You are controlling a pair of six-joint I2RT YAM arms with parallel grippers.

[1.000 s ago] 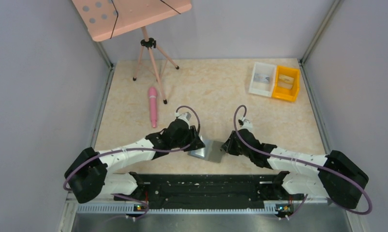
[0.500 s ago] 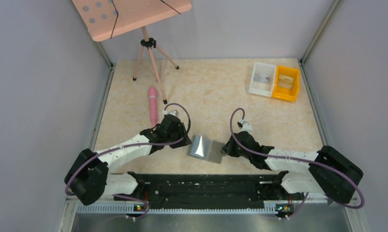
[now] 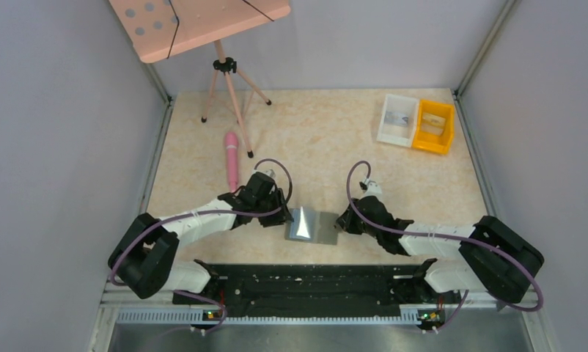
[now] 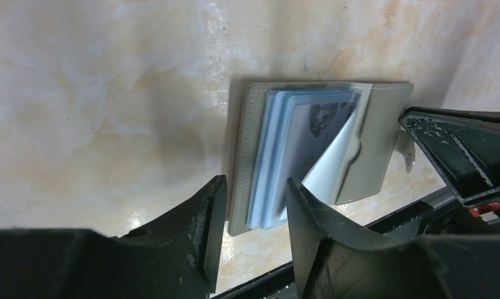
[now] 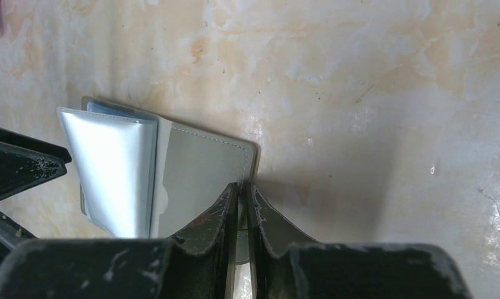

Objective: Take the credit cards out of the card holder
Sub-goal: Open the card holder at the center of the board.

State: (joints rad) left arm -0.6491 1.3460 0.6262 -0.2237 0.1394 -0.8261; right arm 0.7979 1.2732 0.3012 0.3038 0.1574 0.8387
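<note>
The card holder lies open on the table between my grippers. It is grey, with pale blue sleeves fanned up from its spine; a card face shows in one sleeve. My right gripper is shut on the edge of the holder's right cover, its jaws pinched together. My left gripper is open and empty. Its fingers straddle the near corner of the left cover and sleeves without gripping them. In the top view it sits just left of the holder.
A pink stick lies left of centre behind my left arm. A pink tripod stands at the back left. A white bin and a yellow bin stand at the back right. A black rail runs along the near edge.
My left gripper drew back to the left from above the holder's left side, then edged back toward it. The holder settled lower. My right gripper kept its hold.
</note>
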